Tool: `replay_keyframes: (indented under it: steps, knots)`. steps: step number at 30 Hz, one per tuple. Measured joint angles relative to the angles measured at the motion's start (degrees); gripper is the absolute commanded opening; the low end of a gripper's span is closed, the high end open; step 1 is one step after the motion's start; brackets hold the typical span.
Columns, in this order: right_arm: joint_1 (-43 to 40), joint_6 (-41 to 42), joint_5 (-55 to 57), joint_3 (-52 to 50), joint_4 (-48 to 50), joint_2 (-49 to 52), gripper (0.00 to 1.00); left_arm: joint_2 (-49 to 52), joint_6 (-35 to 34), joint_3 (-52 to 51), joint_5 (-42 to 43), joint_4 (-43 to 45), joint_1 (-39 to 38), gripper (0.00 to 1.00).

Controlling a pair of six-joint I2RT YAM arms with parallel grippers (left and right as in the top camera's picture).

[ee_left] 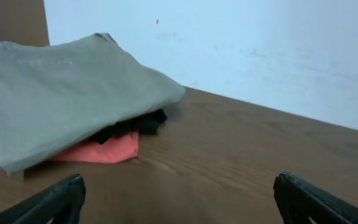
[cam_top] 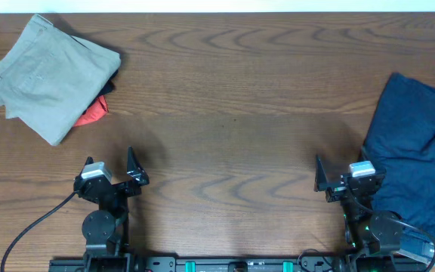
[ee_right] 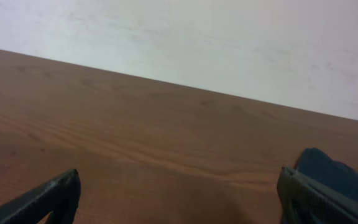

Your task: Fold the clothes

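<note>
Left gripper (cam_top: 110,162) and right gripper (cam_top: 342,168) gape empty at the bench's (cam_top: 232,91) near edge, with folded khaki shorts (cam_top: 47,75) over an orange-red piece (cam_top: 93,115) in the far-left corner, navy denim (cam_top: 418,151) at the right edge.

navy denim (cam_top: 414,143) cropped at right, orange piece (cam_top: 93,115) under khaki shorts (cam_top: 47,75)

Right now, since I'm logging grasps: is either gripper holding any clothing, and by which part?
Nothing is held. The left gripper and right gripper are both open, with only the table showing between their jaws.
</note>
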Motion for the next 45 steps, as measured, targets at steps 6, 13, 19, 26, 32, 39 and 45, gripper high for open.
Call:
replay_keyframes:
  steps: [6, 13, 19, 26, 32, 39, 45]
  knots:
    - [0.00, 0.00, 0.00, 0.00, 0.02, 0.00, 0.99, -0.09, 0.26, 0.33, 0.98, -0.74, 0.00, 0.98]
    - [0.00, 0.00, 0.00, 0.00, 0.02, 0.00, 0.99, -0.09, 0.26, 0.39, 1.20, -0.81, 0.00, 0.98]
    - [0.00, 0.00, 0.00, 0.00, 0.02, 0.00, 0.99, -0.09, 0.28, 0.44, 1.27, -0.85, 0.00, 0.98]
    - [0.00, 0.00, 0.00, 0.00, 0.02, 0.00, 0.99, -0.09, 0.28, 0.44, 1.38, -0.87, 0.00, 0.98]
    - [0.00, 0.00, 0.00, 0.00, 0.02, 0.00, 0.99, -0.09, 0.28, 0.46, 1.38, -0.92, 0.00, 0.98]
    - [0.00, 0.00, 0.00, 0.00, 0.02, 0.00, 0.99, -0.09, 0.26, 0.48, 1.38, -0.96, 0.00, 0.98]
    - [0.00, 0.00, 0.00, 0.00, 0.02, 0.00, 0.99, -0.09, 0.26, 0.48, 1.38, -0.96, 0.00, 0.98]
